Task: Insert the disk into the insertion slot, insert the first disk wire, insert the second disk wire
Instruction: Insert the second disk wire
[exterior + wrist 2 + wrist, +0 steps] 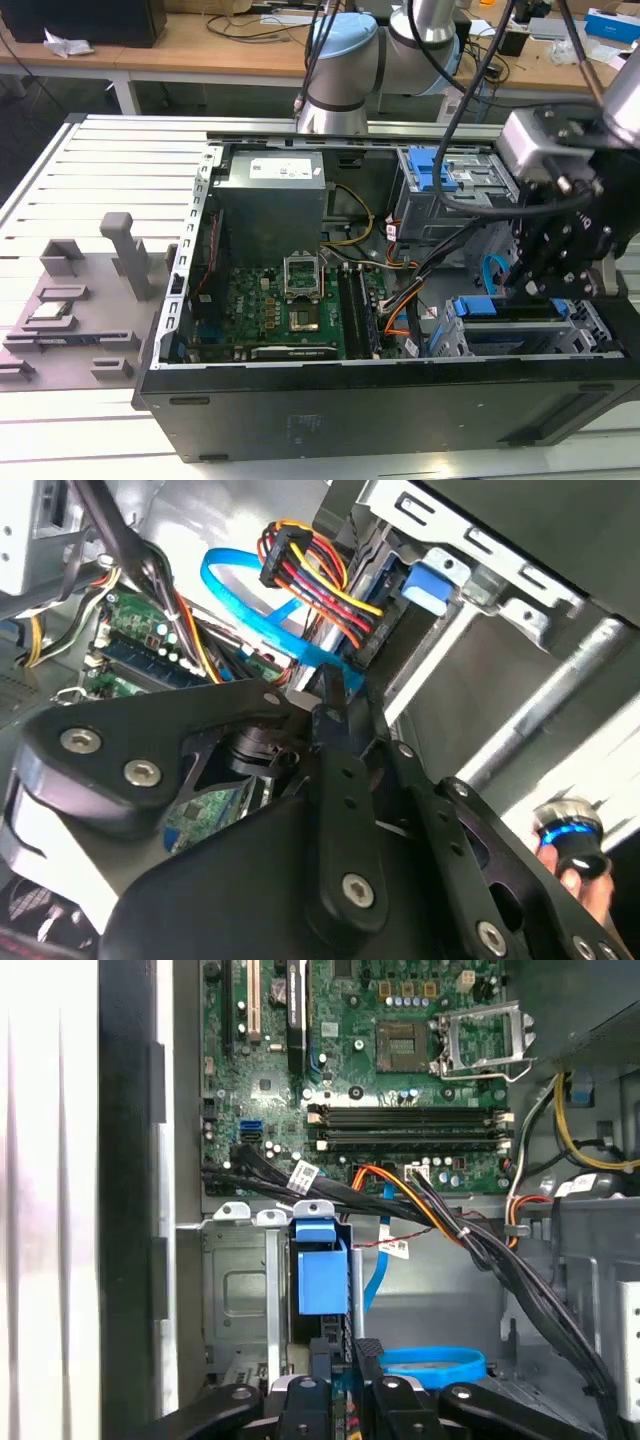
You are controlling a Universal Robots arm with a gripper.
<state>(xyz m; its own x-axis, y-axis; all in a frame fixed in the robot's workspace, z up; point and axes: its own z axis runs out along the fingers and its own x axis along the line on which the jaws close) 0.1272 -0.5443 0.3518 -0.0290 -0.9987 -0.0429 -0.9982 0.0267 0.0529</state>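
The disk [505, 308] lies in the insertion slot [452, 338] at the case's front corner on the exterior view's right, and its blue frame [320, 1272] shows between the silver bay walls [238, 1290]. My gripper [522, 292] hangs right over the disk's end. In the second wrist view the fingertips [352, 712] pinch the plug end of a flat blue disk wire [240, 592], which loops back toward the board. This blue loop [432, 1365] lies beside my gripper [344, 1352]. A bundle of red, yellow and black wires [310, 570] ends in a black plug against the disk's end, near the blue frame tab [437, 583].
The motherboard [290, 300] and the power supply [272, 205] take up the case's middle and rear. A taller grey cage with a blue latch [440, 178] stands behind the slot. Thick black cables [470, 1240] run across beside the bay. Grey fixtures [70, 300] sit on the table at the exterior view's left.
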